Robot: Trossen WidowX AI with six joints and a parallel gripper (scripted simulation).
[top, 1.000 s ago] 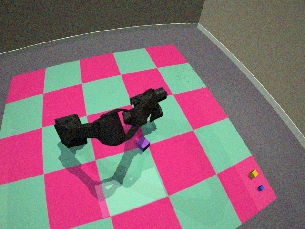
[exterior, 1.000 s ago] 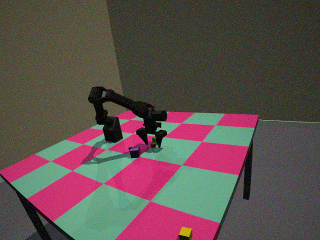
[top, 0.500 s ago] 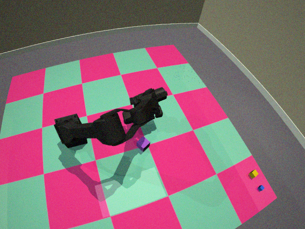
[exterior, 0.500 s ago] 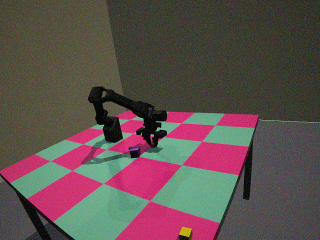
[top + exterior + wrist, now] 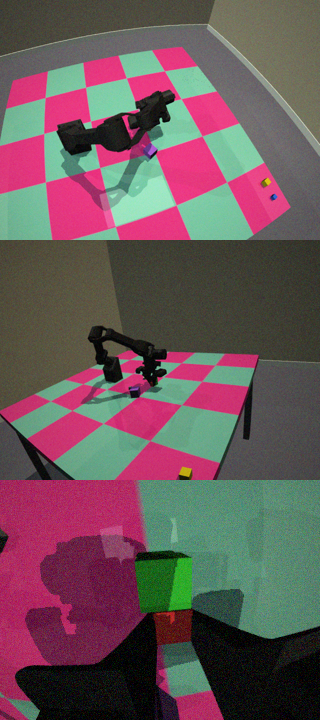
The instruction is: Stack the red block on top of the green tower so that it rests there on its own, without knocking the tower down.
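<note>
The red block (image 5: 174, 630) (image 5: 151, 384) is between my fingertips, low over the table. My gripper (image 5: 170, 616) (image 5: 153, 384) is shut on it, one finger on each side. The green tower (image 5: 159, 586) (image 5: 156, 381) stands right beside the red block, just above it in the wrist view, and the tips are close to it. Whether the green tower touches the red block or a finger, I cannot tell. In the top view the arm hides the red block and the green tower.
A purple block (image 5: 149, 150) (image 5: 134, 392) lies near the gripper, with a small dark thing (image 5: 130, 388) behind it. A yellow block (image 5: 266, 182) (image 5: 185, 473) and a small blue block (image 5: 273, 197) lie far off near a corner of the checkered table (image 5: 201, 160).
</note>
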